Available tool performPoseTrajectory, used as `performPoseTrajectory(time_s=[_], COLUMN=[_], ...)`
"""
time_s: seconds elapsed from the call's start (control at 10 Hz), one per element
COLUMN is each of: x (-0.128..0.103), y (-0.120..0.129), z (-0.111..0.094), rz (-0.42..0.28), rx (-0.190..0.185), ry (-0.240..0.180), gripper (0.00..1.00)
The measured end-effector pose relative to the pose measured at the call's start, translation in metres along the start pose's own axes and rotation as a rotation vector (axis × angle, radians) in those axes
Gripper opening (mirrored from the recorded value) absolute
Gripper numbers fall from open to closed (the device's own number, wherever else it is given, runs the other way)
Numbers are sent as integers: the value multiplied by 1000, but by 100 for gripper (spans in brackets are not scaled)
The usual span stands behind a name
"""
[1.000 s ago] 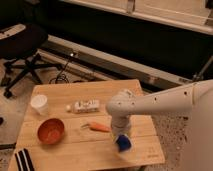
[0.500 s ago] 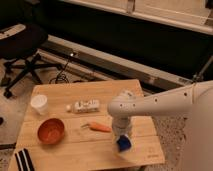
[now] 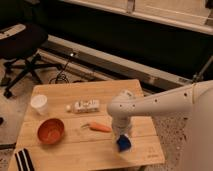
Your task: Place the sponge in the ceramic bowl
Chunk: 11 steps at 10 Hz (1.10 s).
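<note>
The end effector (image 3: 121,136) points straight down at the sponge (image 3: 124,144) on the desk (image 3: 60,95), front right; whether it grips, I cannot tell. The ceramic bowl (image 3: 50,131) sits well apart.

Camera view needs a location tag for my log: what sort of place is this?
Probably an office or lab: a black swivel chair, a cable on the floor, a wooden table. The claw is at the sponge.

No writing is legible; the bottle (image 3: 86,105) on the worktop (image 3: 75,150) bears only unreadable marks. The gripper (image 3: 122,136) is at the sponge (image 3: 124,145).
</note>
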Motion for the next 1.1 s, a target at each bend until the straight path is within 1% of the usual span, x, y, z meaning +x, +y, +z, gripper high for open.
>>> performPoseTrajectory(time_s=[0.2, 0.3, 0.4, 0.6, 0.8, 1.1], x=[-16, -18, -17, -13, -10, -14], y=[6, 8, 10, 11, 7, -4], z=[-6, -5, -2, 10, 22, 33], rz=[-54, -69, -81, -101, -116, -148], rx=[47, 61, 65, 62, 46, 43], ry=[-55, -65, -67, -56, -47, -54], gripper=[65, 65, 65, 65, 65, 65])
